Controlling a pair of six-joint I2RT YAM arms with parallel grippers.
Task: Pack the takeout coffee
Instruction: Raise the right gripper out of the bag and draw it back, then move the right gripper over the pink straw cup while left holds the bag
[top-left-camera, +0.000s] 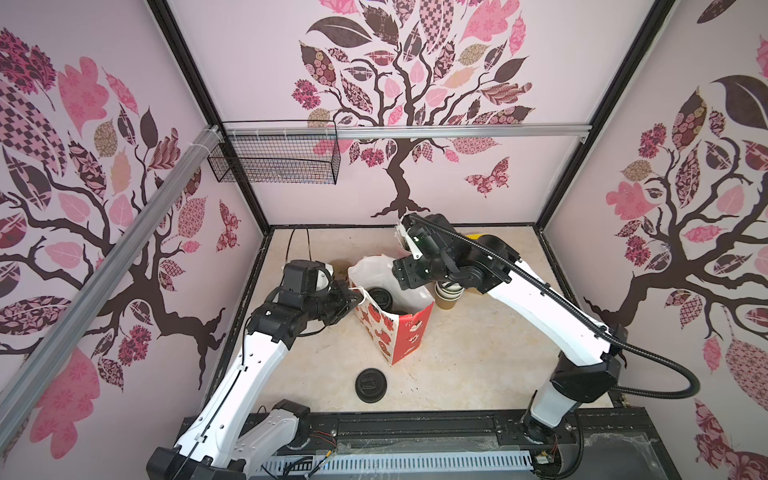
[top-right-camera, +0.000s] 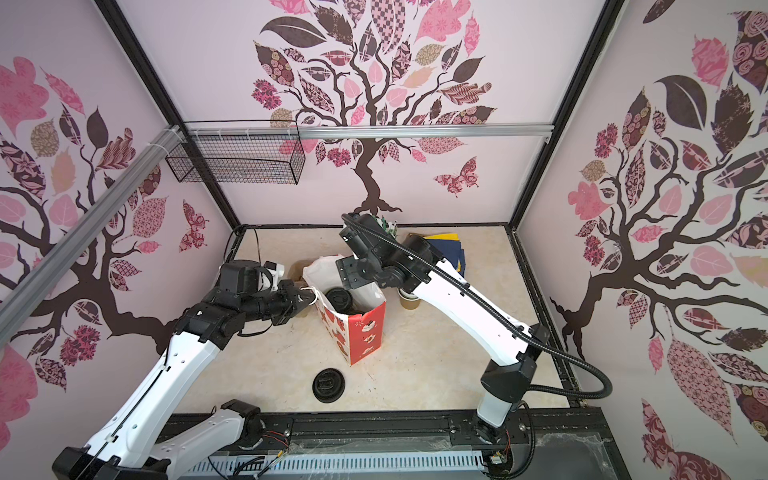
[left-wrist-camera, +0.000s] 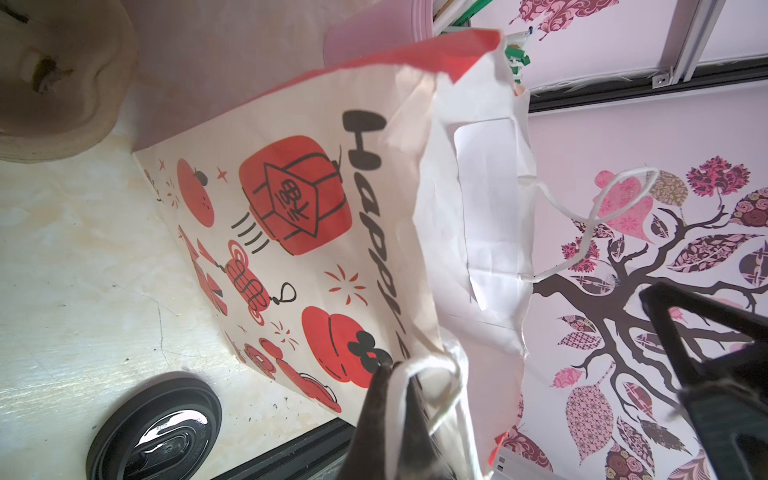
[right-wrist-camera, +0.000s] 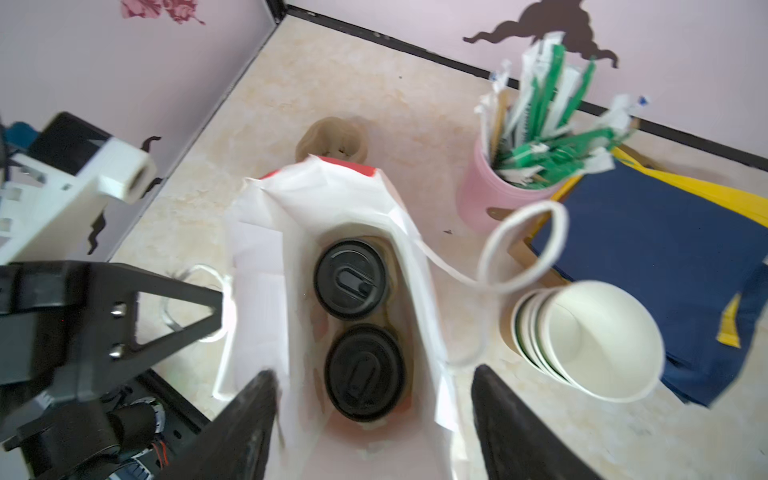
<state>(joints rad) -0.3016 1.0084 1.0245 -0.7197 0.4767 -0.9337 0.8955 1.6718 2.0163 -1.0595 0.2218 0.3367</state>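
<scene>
**Both coffees in the bag, left gripper on the handle**

The red-and-white paper bag (top-left-camera: 405, 336) (top-right-camera: 363, 334) stands upright and open near the middle of the desk (top-left-camera: 478, 365). Inside it, seen from the right wrist, one coffee cup (right-wrist-camera: 351, 279) and a second coffee cup (right-wrist-camera: 365, 372) stand side by side, touching or nearly so. Each wears a black sip lid, and only the lids show. One of these lids is also visible through the bag mouth in both top views (top-left-camera: 380, 296) (top-right-camera: 341, 299).

The left gripper (top-left-camera: 353, 297) (left-wrist-camera: 392, 368) is clenched on the bag's white cord handle (left-wrist-camera: 432, 374) at the left rim of the bag. The opposite handle (right-wrist-camera: 523, 249) loops free over the right rim.

The right gripper (top-left-camera: 409, 282) (right-wrist-camera: 374, 372) hangs over the bag mouth, its fingers (right-wrist-camera: 253, 415) spread wide apart and grasping nothing.

A loose black lid (top-left-camera: 371, 385) (top-right-camera: 328, 385) lies flat near the desk's front edge, in front of the bag. A stack of empty paper cups (right-wrist-camera: 590, 340) (top-left-camera: 448, 293) sits just beside the bag's right side. Toward the back edge are a pink holder (right-wrist-camera: 494, 195) full of wrapped straws (right-wrist-camera: 540, 124), a folded blue-and-yellow item (right-wrist-camera: 644, 257), and, behind the bag, a beige moulded-pulp piece (right-wrist-camera: 332, 141).
</scene>
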